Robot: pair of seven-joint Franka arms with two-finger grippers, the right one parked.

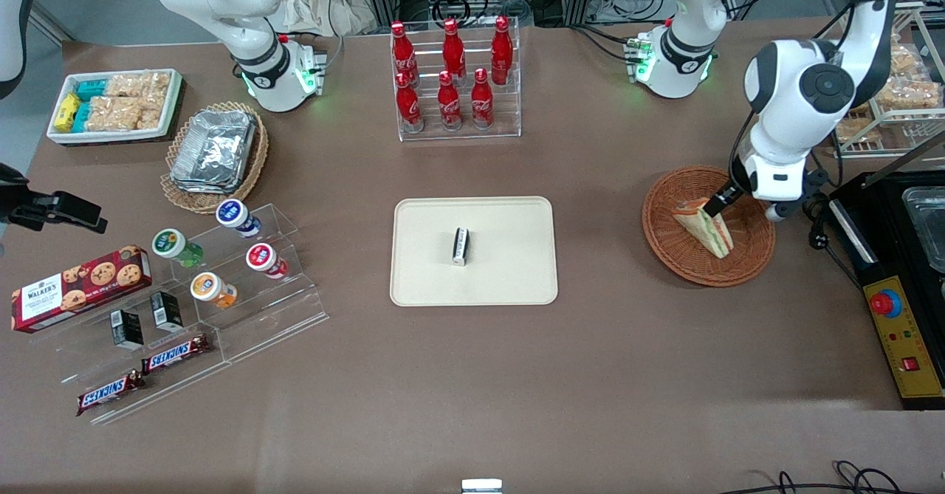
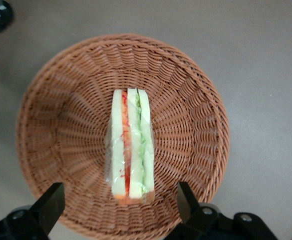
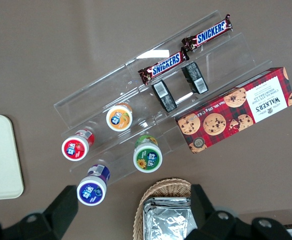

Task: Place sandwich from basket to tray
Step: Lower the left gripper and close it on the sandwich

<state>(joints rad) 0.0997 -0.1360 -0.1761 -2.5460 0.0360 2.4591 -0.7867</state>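
Note:
The sandwich (image 1: pixel 705 227) (image 2: pixel 130 145), a plastic-wrapped wedge of white bread with red and green filling, lies in the round reddish-brown wicker basket (image 1: pixel 664 221) (image 2: pixel 65 125) toward the working arm's end of the table. My left gripper (image 1: pixel 720 202) (image 2: pixel 120 205) hangs well above the basket, over the sandwich's wide end. It is open, with one finger on each side of the sandwich and not touching it. The flat beige tray (image 1: pixel 509 258) lies mid-table, apart from the basket.
A small black-and-white packet (image 1: pixel 461 246) lies on the tray. A clear rack of red cola bottles (image 1: pixel 454 73) stands farther from the camera than the tray. A black control box with a red button (image 1: pixel 886 302) sits close beside the basket.

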